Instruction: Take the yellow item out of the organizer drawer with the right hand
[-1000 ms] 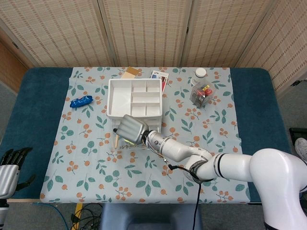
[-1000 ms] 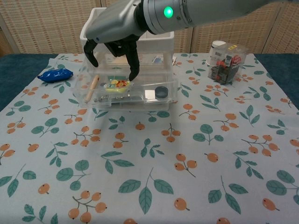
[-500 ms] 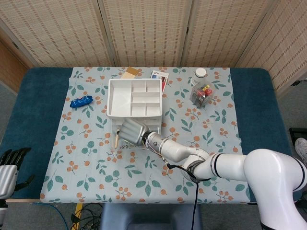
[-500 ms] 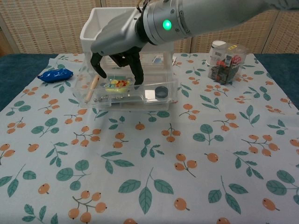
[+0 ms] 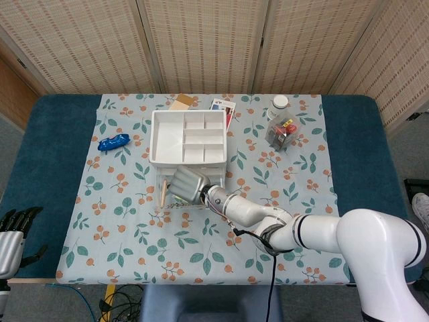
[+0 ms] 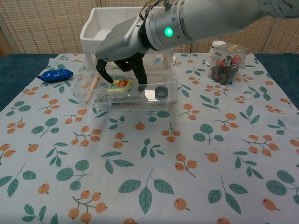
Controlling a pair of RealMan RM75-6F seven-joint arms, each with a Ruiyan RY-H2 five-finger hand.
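The yellow item (image 6: 120,84) lies in the pulled-out clear drawer (image 6: 164,101) of the white organizer (image 6: 96,24). My right hand (image 6: 122,46) reaches down into the drawer from above. Its thumb and fingers (image 6: 140,74) stand on either side of the yellow item with small gaps, and I see no firm grip. In the head view the right hand (image 5: 187,184) covers the item and most of the drawer in front of the organizer (image 5: 167,137). My left hand (image 5: 13,231) hangs off the table's near left corner, fingers apart and holding nothing.
The drawer also holds a wooden stick (image 6: 92,86), a black round piece (image 6: 161,91) and small metal bits. A blue packet (image 6: 55,74) lies to the left, a clear box of small things (image 6: 226,60) with a white jar behind it to the right. Cards (image 5: 224,106) lie behind the organizer.
My right hand has sunk lower into the drawer and its fingers have come in closer around the yellow item. The left hand has stayed still at the frame's corner.
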